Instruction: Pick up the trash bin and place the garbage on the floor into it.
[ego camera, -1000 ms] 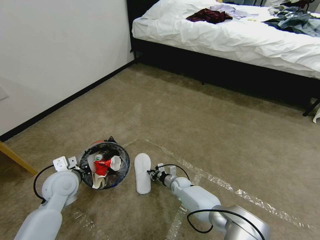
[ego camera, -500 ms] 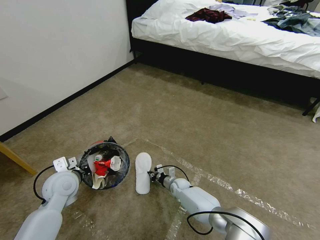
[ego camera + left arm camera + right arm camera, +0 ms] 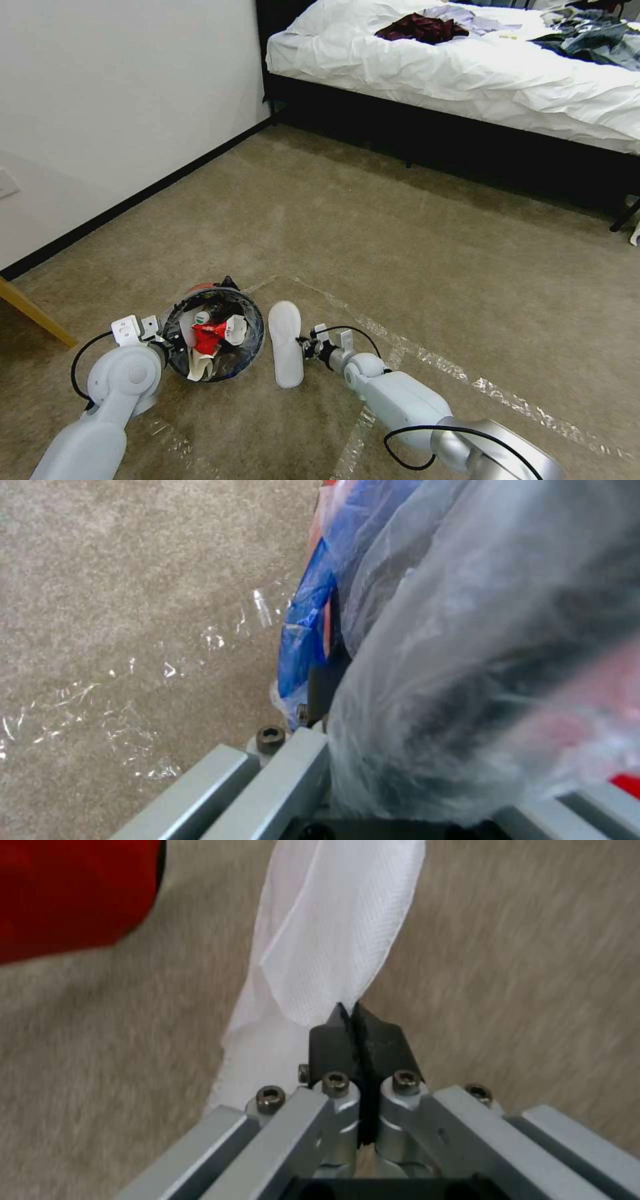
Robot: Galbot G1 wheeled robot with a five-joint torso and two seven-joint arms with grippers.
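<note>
The right pincer [image 3: 352, 1015] is pinched tight on the edge of a white slipper [image 3: 285, 341], which it is lifting off the floor [image 3: 400, 253]. To the left of the slipper, the left pincer [image 3: 172, 344] grips the rim of the trash bin [image 3: 248, 340], with red wrappers [image 3: 205, 335] inside.

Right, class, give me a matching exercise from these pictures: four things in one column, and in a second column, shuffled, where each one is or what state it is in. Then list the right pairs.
Things
1. slipper
2. bin
3. dark red cloth
4. right claw

Place or state
A. lies on the white bed
B. lined with a clear bag, litter inside, held at the rim by the left claw
C. shut on an edge of white fabric
D. white, held just above the carpet between the bin and the right arm

Pairs: 1-D, 2-B, 3-A, 4-C
</note>
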